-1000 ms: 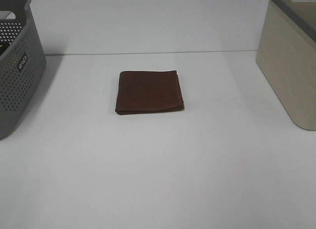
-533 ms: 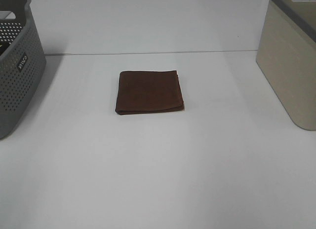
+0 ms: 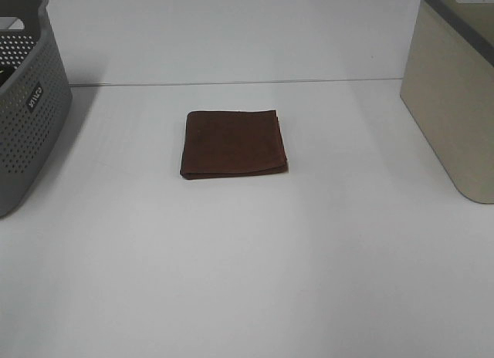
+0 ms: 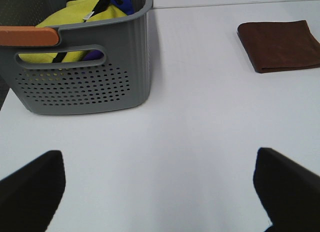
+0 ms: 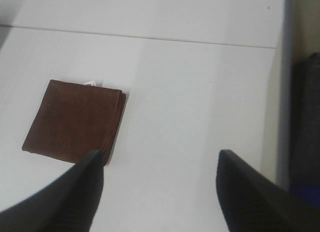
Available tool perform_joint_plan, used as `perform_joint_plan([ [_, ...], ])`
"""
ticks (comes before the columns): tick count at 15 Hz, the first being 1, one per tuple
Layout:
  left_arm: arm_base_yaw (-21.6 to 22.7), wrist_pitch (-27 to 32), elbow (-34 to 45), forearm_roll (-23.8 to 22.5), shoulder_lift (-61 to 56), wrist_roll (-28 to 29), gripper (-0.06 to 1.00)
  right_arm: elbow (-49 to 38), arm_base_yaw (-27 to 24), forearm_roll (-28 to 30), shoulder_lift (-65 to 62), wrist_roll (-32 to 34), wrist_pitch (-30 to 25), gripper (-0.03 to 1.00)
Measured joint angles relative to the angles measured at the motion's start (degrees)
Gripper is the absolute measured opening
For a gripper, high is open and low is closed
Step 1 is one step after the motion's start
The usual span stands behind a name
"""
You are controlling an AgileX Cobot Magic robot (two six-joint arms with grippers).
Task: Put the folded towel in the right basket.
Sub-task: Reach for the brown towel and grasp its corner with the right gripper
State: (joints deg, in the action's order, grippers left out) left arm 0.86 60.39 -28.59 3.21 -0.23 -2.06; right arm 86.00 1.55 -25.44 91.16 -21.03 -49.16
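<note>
The folded towel [image 3: 234,144] is lying flat on the desk [image 3: 255,265] while the left gripper [image 4: 159,157] and right gripper [image 5: 160,157] are holding their fingers spread apart, empty.

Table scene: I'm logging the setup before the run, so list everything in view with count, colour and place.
folded towel: one, brown, middle of the table, apart from both baskets.
right basket: one, beige, table's right edge.
left basket: one, grey, perforated, table's left edge.
yellow cloth: one, yellow, inside the left basket.
orange strip: one, orange, on the left basket's rim.
table: one, white, under everything.
left tool: one, black, open, near the left basket.
right tool: one, black, open, over bare table.
</note>
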Motion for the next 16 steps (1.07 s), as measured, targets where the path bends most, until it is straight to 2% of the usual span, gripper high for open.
perform_joint_plan([
  [1, 0.00, 0.00, 0.00, 0.00, 0.00, 0.00, 0.97, 2.01, 2.18, 0.86, 3.27, 0.06, -0.29, 0.62],
  [2, 0.00, 0.00, 0.00, 0.00, 0.00, 0.00, 0.97, 5.96, 4.87, 0.92, 9.97, 2.81, -2.75, 0.62],
  [4, 0.00, 0.00, 0.00, 0.00, 0.00, 0.00, 0.97, 9.28, 5.16, 0.23, 14.90, 5.21, -6.02, 0.62],
  [6, 0.00, 0.00, 0.00, 0.00, 0.00, 0.00, 0.97, 14.44, 5.16, -2.75, 21.66, 5.67, -11.12, 0.62],
  [9, 0.00, 0.00, 0.00, 0.00, 0.00, 0.00, 0.97, 22.46, 5.16, -9.40, 31.63, 6.42, -15.87, 0.62],
  [12, 0.00, 0.00, 0.00, 0.00, 0.00, 0.00, 0.97, 28.53, 5.16, -15.81, 40.22, 6.70, -18.45, 0.62],
  [16, 0.00, 0.00, 0.00, 0.00, 0.00, 0.00, 0.97, 32.31, 5.84, -17.48, 48.24, 6.70, -19.48, 0.62],
])
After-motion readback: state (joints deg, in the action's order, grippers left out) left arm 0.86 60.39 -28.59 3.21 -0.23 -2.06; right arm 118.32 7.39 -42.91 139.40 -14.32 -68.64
